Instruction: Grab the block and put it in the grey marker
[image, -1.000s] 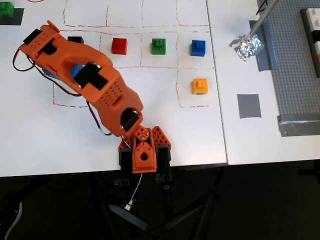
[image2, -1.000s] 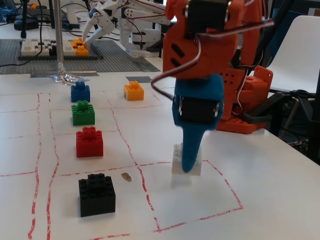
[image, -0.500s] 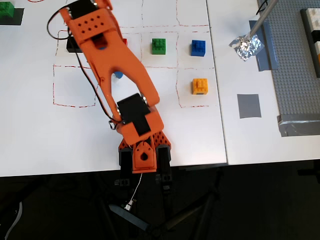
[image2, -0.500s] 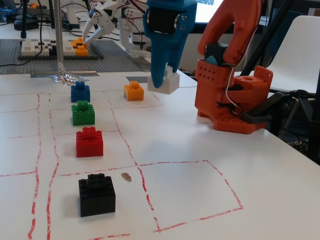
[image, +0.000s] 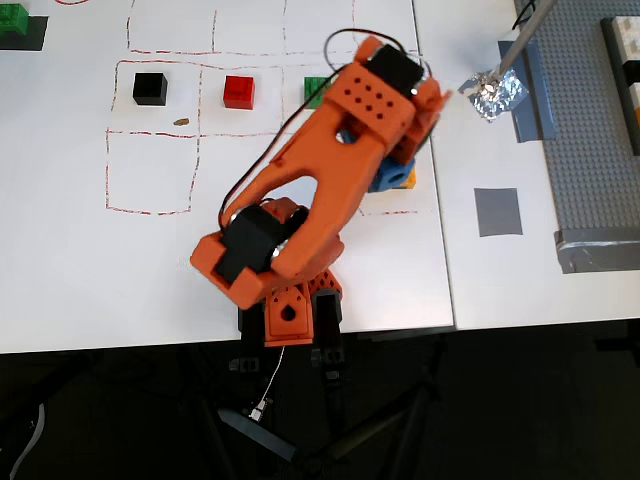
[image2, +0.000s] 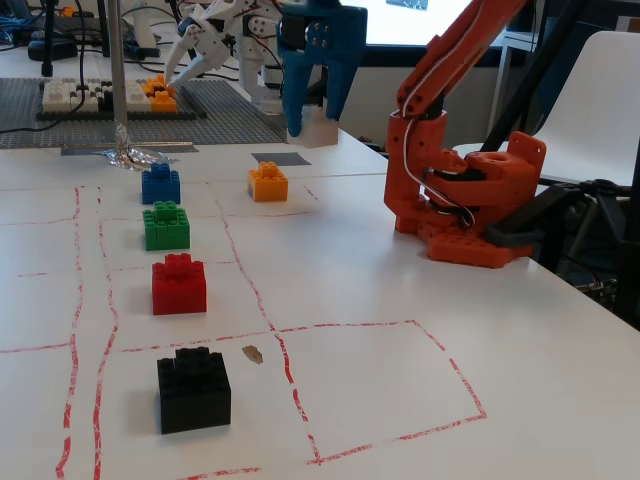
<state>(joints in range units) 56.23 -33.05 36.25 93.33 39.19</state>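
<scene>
In the fixed view my gripper (image2: 312, 122), with blue fingers, is shut on the white block (image2: 319, 129) and holds it in the air. It hangs above the table near the orange-yellow brick (image2: 268, 182) and the grey marker (image2: 281, 158). In the overhead view the grey marker (image: 497, 211) lies bare to the right of the arm. There only a blue part of the gripper (image: 392, 177) shows under the orange arm, and the white block is hidden.
Black (image2: 193, 388), red (image2: 179, 283), green (image2: 166, 225) and blue (image2: 160, 183) bricks stand in a row inside red-lined squares. Crumpled foil (image: 492, 92) holds a pole behind the marker. A long grey baseplate (image: 590, 130) lies at the right. The arm's base (image2: 470, 215) stands at the table edge.
</scene>
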